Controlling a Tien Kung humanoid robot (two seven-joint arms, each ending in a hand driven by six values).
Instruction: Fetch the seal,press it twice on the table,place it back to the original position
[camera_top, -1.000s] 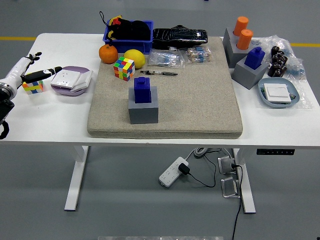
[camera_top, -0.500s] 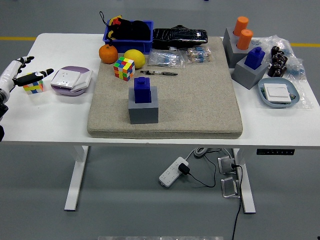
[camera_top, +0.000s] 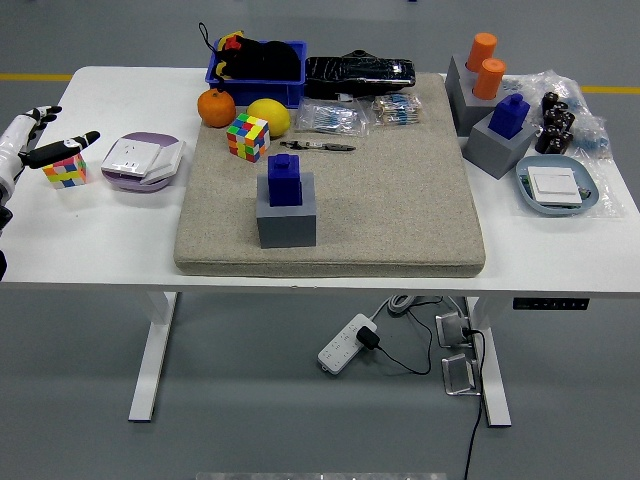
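At the table's left edge, the left hand (camera_top: 30, 140) hovers with fingers spread, holding nothing. Two blue seals: one (camera_top: 285, 180) in a grey holder (camera_top: 287, 222) on the mat (camera_top: 400, 200), one (camera_top: 510, 113) far right. Two orange cylinders (camera_top: 487, 64) behind.

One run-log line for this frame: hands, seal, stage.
left hand: open, at table's left edge, holding nothing | right hand: not in view | blue seal: upright in grey holder on mat | stage: seal not held

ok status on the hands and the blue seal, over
Left hand open at the table's left edge, holding nothing; right hand out of view. Blue block-shaped seal upright in its grey holder on the beige mat. Nothing blocking it.
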